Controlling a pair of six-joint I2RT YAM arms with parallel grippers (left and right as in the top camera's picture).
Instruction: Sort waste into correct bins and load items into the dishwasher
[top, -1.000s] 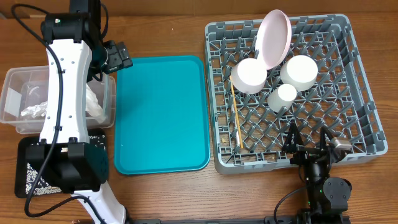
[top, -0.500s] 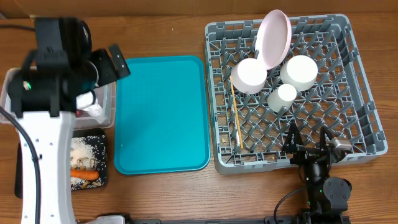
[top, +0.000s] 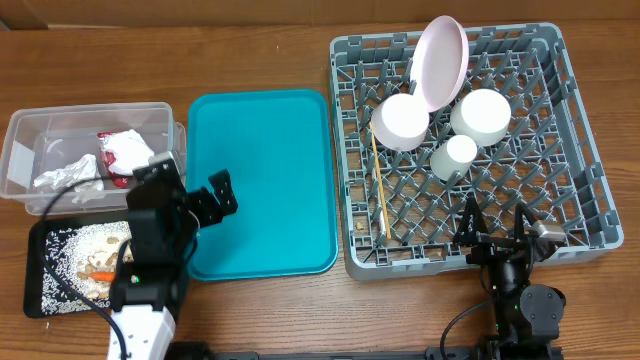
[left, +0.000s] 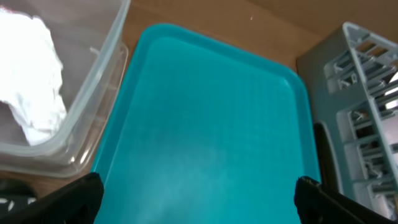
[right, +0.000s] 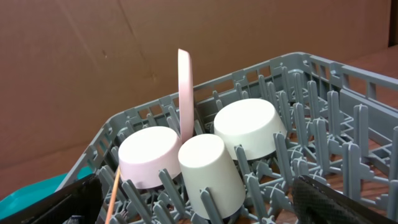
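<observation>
Crumpled paper (top: 65, 172) and wrapper (top: 122, 150) sit in the clear tub (top: 20, 130). The carrot (top: 100, 275) and rice scraps (top: 70, 250) lie in the black tray (top: 31, 275). The pink plate (top: 442, 60) stands upright in the dish rack (top: 585, 200), with two bowls (top: 401, 122) and the cup (top: 460, 150) upside down beside it and the chopstick (top: 379, 185) lying on the pegs to their left. I see nothing on the teal tray (top: 270, 180).

I read this as wrap-up: sorting and loading look done, though there's no fork in sight. Next I'd park both arms clear of the rack and bins.

The left gripper (left: 200, 198) hovers over the teal tray's left side, jaws wide apart, holding nothing. The right gripper (top: 494, 222) is at the rack's near wall, also wide and empty.
</observation>
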